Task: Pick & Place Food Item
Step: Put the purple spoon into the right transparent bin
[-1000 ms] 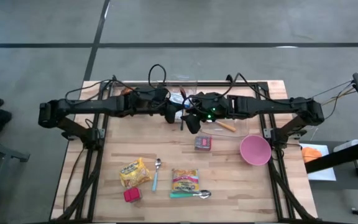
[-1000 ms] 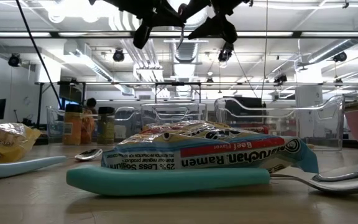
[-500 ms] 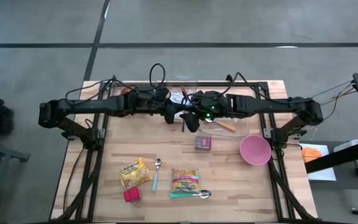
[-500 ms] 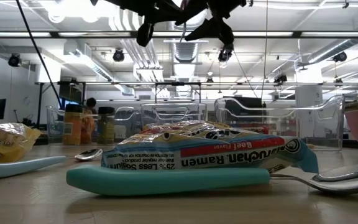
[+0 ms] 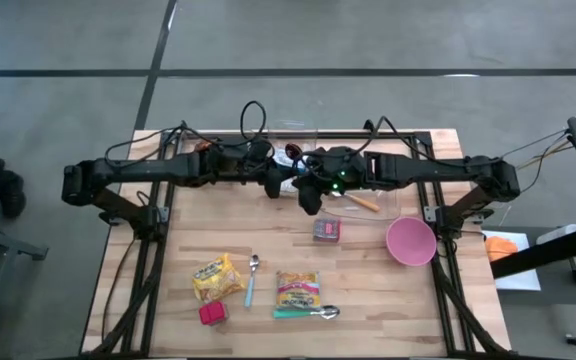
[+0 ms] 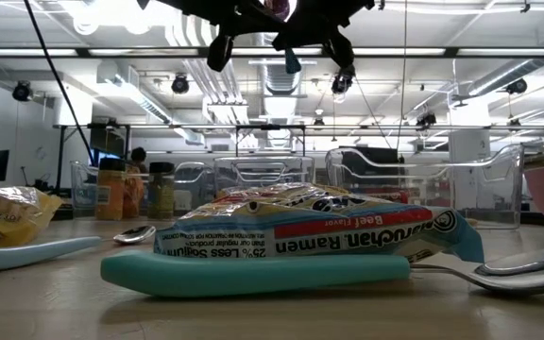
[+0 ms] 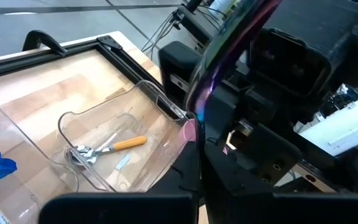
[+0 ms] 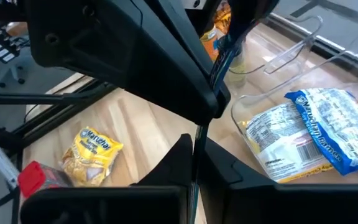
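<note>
Four ramen packets (image 5: pixel 217 276) (image 5: pixel 297 288); two spoons (image 5: pixel 252 279) (image 5: pixel 308 313); one pink bowl (image 5: pixel 410 241).

Around me lies a grey concrete floor (image 5: pixel 388 35), crossed by dark seam lines. My wooden tabletop (image 5: pixel 368 290) of pale planks sits in a black metal frame (image 5: pixel 158 260). Beyond the tabletop's far edge, the low view opens into a wide hall: long fluorescent ceiling lights (image 6: pixel 111 52) run in rows above exposed ducts (image 6: pixel 144 94), white walls and a white pillar (image 6: pixel 466 151). A dark shoe (image 5: pixel 8 190) of a person shows on the floor, well apart from me.
</note>
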`<state>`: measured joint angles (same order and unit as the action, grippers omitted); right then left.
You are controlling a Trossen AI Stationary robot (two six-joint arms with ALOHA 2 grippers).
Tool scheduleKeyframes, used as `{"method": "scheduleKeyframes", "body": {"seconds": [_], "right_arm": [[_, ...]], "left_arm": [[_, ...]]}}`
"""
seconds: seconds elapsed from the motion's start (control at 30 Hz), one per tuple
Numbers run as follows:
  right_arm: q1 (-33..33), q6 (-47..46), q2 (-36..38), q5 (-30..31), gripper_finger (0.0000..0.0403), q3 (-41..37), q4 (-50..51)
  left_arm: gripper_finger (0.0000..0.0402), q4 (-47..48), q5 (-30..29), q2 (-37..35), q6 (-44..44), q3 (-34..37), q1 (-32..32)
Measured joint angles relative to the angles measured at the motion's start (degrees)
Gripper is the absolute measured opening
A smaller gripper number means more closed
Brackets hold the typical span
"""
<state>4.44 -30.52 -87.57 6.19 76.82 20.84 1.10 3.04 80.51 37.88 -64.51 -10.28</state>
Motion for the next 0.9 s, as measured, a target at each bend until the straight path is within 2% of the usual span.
{"method": "scheduleKeyframes", "body": {"seconds": [0.1, 0.4, 0.7, 0.9], "right_arm": [[0.0, 0.07, 0.09, -0.61, 0.001, 0.0, 0.01], [0.03, -0.41, 0.09, -3.33, 0.0008, 0.0, 0.61], [0.0, -1.01, 0.41, -6.04, 0.0007, -0.02, 3.64], [0.57, -0.96, 2.0, -6.81, 0.0007, -0.04, 6.54]], "left_arm": [[0.0002, -0.04, -0.64, -0.04, 0.01, 0.0, -0.05], [0.0051, -0.02, -1.28, -0.04, 0.1, 0.02, -0.26], [0.0058, 0.35, -1.48, -0.04, 0.21, 0.02, -0.31], [0.0058, 1.64, 1.34, -0.09, 0.21, -0.07, -0.39]]}}
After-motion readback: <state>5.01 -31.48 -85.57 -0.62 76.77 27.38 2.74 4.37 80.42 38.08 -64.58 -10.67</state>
